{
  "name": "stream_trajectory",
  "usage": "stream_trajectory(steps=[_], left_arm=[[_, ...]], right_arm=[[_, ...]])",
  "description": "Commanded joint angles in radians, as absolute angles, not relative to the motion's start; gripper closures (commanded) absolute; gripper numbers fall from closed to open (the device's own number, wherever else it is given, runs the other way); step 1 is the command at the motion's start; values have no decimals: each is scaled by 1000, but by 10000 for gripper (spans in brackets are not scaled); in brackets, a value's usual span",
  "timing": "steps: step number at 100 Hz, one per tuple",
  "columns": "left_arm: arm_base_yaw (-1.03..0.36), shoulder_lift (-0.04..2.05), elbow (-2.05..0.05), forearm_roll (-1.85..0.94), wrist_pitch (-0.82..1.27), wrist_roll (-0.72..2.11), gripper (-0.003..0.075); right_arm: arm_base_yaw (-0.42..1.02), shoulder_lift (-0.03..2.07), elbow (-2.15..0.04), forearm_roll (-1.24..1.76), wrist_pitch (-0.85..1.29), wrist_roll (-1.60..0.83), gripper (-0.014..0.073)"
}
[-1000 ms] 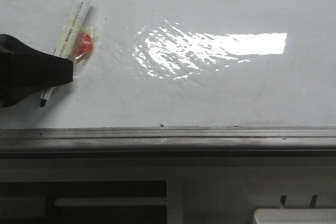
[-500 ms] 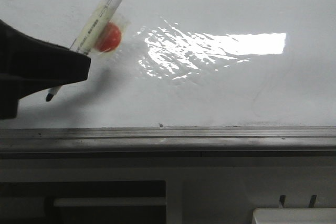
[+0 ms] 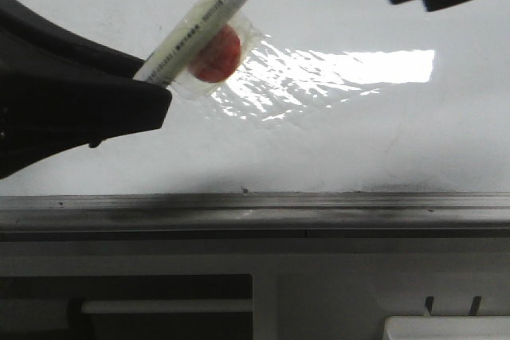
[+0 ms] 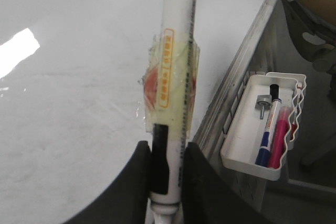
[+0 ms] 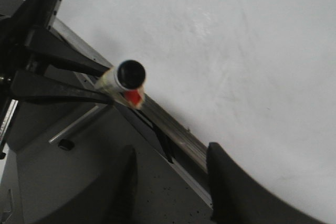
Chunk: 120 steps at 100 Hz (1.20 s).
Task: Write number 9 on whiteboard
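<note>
Now the left gripper (image 3: 119, 105) is clamped on a marker (image 3: 215, 17), low on its barrel. The marker tilts up to the right over the whiteboard (image 3: 319, 141). A red dot (image 3: 217, 53) sits under clear tape (image 4: 170, 85) wrapped around the marker. The board's grey edge strip (image 3: 255, 205) runs along the near side. No 9 shows on the board. A bright glare patch (image 3: 358, 65) shines to the right. The right gripper (image 5: 170, 174) hangs above with its fingers apart, holding nothing, the marker's black end (image 5: 130, 73) pointing toward it. A white tray (image 4: 262, 124) with pens (image 4: 273, 135) hangs beside the board.
</note>
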State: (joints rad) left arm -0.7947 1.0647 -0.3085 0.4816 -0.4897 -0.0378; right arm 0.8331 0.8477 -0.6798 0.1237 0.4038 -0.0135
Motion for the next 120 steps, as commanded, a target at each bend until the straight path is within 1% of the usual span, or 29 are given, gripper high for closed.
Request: stream_trajectory(steps=[1, 22, 45, 69, 74, 79, 91, 100, 102, 105, 120], left_arm=[[-801, 1059, -341, 487, -594, -46, 740], [-801, 1060, -341, 497, -595, -46, 740], [-801, 1060, -341, 541, -595, -46, 740], [-801, 1060, -341, 546, -595, -46, 740], [-801, 1060, -341, 546, -595, -46, 740], [-801, 1060, -341, 546, -595, -46, 740], [-801, 1060, -341, 539, -595, -46, 739], [-801, 1060, -341, 539, -595, -46, 727], [-801, 1060, -341, 539, -595, -46, 715], [-801, 1060, -341, 539, -595, -48, 691], [-801, 1060, -341, 532, -595, -52, 521]], right_arm=[[872, 879, -717, 119, 273, -26, 307], [927, 960, -717, 123, 165, -26, 307], [935, 996, -719, 123, 82, -26, 307], [935, 1028, -763, 141, 158, -24, 317], [935, 1032, -772, 145, 177, -24, 347], [935, 1039, -780, 151, 190, -24, 397], [935, 1039, -782, 159, 202, -24, 556], [935, 1039, -782, 161, 202, -24, 650], [935, 1039, -782, 161, 202, -24, 669], [935, 1039, -782, 161, 201, -24, 671], [935, 1039, -782, 161, 203, -24, 671]])
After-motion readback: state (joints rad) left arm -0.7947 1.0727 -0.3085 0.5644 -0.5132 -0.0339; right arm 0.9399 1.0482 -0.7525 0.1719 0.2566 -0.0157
